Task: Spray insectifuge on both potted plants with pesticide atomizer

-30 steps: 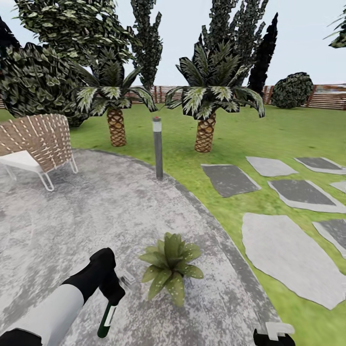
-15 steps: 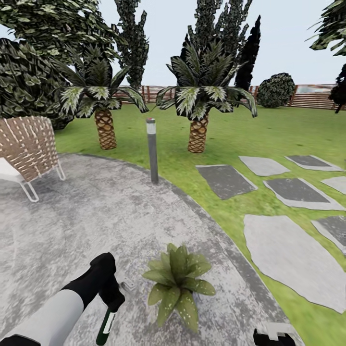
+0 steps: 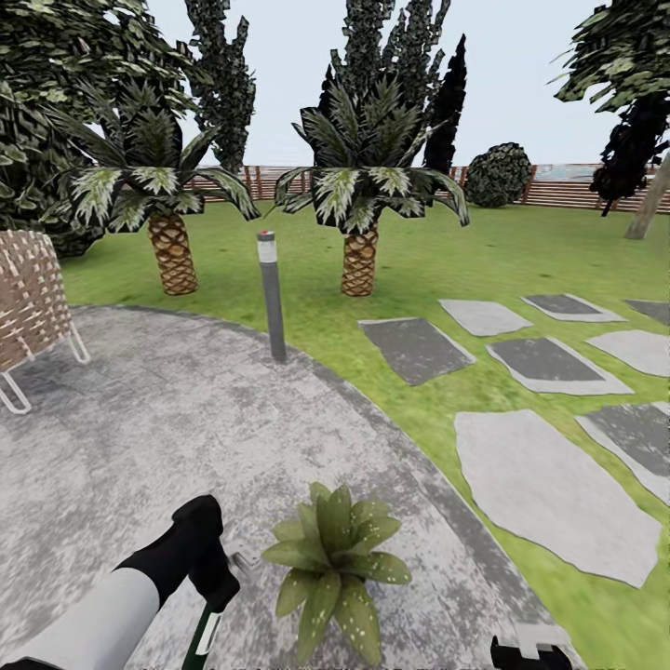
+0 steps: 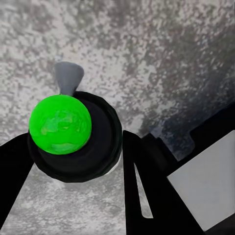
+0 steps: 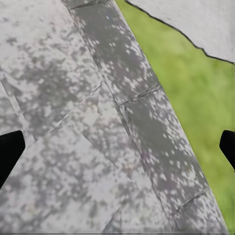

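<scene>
Already, in the head view, the left gripper (image 3: 216,588) is holding the spray bottle (image 3: 200,640) beside a potted plant (image 3: 333,563) whose leaves are showing white specks. Open patio (image 3: 167,419) is lying ahead, lawn (image 3: 521,251) beyond.

Left wrist: fingers (image 4: 142,196) are clamping the bottle.

Right wrist: fingers (image 5: 10,152) are gaping, holding nothing, over the patio edge.

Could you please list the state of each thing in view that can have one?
pesticide atomizer: held in the left gripper, trigger head up.
left gripper: shut on the atomizer.
right gripper: open, holding nothing.
potted plant: upright on the patio, whitish specks on its front leaves.
</scene>
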